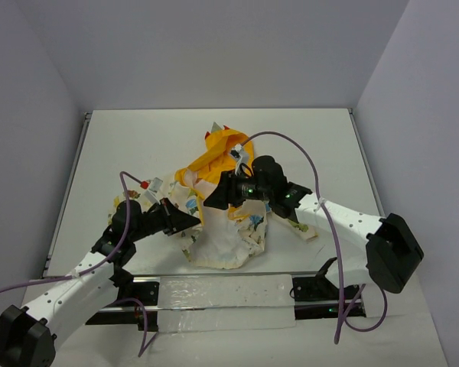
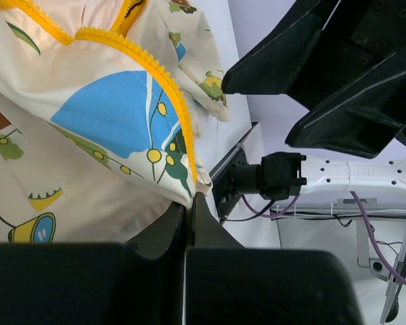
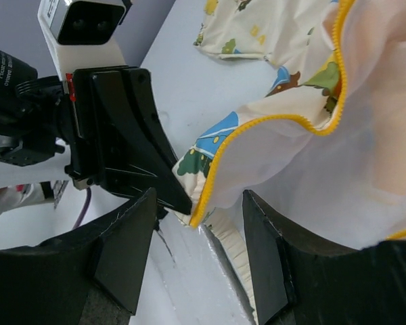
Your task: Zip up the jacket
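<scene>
Jacket (image 1: pixel 226 245), small and soft, of cream fabric with little cartoon prints and a yellow-orange lining, lies crumpled in a heap at the middle of the white bench (image 1: pixel 122 145). Its hood end lies toward the far side and its cream hem toward the arms.

At the left, the left hand (image 1: pixel 190 222) reaches in low from the near-left and meets the zipper edge near the heap's middle. In the left wrist view its two black fingers (image 2: pixel 164 233) are pressed together, clenched on the bottom corner of the jacket. That corner is where a row of yellow zipper teeth (image 2: pixel 155 68) ends, and the printed cloth rises from the fingertips.

A purple cable (image 1: pixel 291 141) arcs over the bench's right half, above the right arm.

At the right, the right hand (image 1: pixel 214 200) comes in from the near-right and sits over the top of the heap, pointing toward the left hand. In the right wrist view its fingers (image 3: pixel 125 254) stand wide apart, released. A yellow-edged fold of the jacket hangs between them, and the left hand's tip (image 3: pixel 179 200) is just beside that fold's lower corner.
</scene>
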Robot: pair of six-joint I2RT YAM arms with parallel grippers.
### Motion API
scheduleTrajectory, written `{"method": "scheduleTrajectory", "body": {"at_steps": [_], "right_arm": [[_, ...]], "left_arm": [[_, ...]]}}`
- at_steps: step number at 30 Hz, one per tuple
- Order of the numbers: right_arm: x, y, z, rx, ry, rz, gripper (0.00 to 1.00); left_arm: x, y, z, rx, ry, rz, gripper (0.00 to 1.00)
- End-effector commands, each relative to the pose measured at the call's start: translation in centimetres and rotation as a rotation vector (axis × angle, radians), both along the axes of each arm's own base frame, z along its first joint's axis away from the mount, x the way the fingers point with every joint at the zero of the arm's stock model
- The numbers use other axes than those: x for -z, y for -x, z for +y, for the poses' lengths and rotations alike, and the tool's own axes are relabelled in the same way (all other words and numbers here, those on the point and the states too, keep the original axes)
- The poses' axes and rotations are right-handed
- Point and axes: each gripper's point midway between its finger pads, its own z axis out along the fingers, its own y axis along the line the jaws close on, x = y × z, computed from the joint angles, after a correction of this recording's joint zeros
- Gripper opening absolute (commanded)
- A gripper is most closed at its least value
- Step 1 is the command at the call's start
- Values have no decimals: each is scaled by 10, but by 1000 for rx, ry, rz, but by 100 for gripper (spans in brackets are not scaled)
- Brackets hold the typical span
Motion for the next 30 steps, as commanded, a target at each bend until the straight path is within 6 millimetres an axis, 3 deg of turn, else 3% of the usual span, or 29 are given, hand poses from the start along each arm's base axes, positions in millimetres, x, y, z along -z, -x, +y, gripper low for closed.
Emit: {"method": "scheduleTrajectory", "body": {"at_steps": [1,9,18,24,30], "right_arm": [[-11,9,15,-81,-81,3,61],[9,6,24,-75,-37,47,61],[2,23,34,-160,-90,46,54],[0,28,35,-173,-133,54,42],[4,25,34,-157,-115,60,42]], "left_arm": [[-11,3,-5,37,38,-51,0],[-15,2,-6,39,45,-65,0],[-14,2,-6,42,43,-63,0],[-14,2,-6,43,45,-60,0],[-16,2,-5,38,47,-68,0]]}}
